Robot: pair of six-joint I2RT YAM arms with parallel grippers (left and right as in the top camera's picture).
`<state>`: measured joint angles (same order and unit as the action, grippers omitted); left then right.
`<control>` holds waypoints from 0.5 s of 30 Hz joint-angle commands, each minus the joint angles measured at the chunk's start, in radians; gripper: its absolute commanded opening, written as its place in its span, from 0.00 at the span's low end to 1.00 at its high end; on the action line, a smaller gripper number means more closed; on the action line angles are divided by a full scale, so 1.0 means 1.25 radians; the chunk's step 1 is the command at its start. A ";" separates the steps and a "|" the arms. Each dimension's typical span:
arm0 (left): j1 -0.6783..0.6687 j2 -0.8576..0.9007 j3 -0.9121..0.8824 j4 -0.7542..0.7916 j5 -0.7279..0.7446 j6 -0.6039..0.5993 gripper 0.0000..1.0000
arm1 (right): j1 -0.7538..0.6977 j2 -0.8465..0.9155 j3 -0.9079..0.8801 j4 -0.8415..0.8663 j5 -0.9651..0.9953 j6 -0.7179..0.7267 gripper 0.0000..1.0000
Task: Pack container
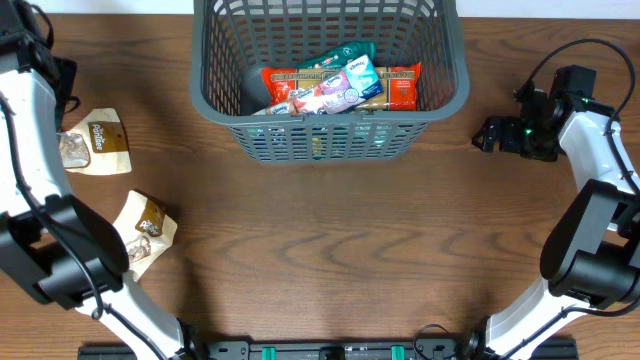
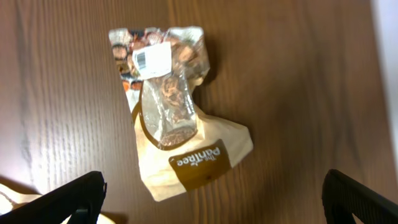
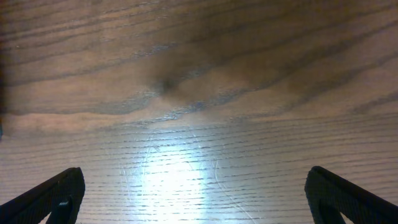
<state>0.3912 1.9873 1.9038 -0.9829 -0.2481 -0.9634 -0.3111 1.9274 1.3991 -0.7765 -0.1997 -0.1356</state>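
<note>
The container is a large dark grey slotted basket at the back middle. It holds several packets, among them a red one and a white and blue tissue pack. A cream and brown snack packet lies flat on the table at the left and shows in the middle of the left wrist view. A second such packet lies nearer the front. My left gripper is open and empty, hovering above the first packet. My right gripper is open and empty over bare wood, right of the container.
The table is dark brown wood. A corner of the second packet shows at the bottom left of the left wrist view. Both arms run along the table's left and right sides.
</note>
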 commanded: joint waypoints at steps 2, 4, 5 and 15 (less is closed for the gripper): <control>0.041 0.057 -0.002 0.021 0.074 -0.051 0.99 | 0.009 0.009 -0.004 -0.001 -0.015 0.000 0.99; 0.056 0.083 -0.002 0.035 0.098 -0.054 0.99 | 0.009 0.009 -0.004 -0.002 -0.015 0.000 0.99; 0.064 0.095 -0.002 0.039 0.107 -0.054 0.99 | 0.009 0.009 -0.004 -0.003 -0.015 0.000 0.99; 0.101 0.174 -0.002 0.060 0.137 -0.054 0.99 | 0.009 0.009 -0.004 -0.010 -0.015 0.027 0.98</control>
<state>0.5095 2.1700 1.9038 -0.9123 -0.1001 -1.0214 -0.3111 1.9274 1.3991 -0.7860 -0.2070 -0.1280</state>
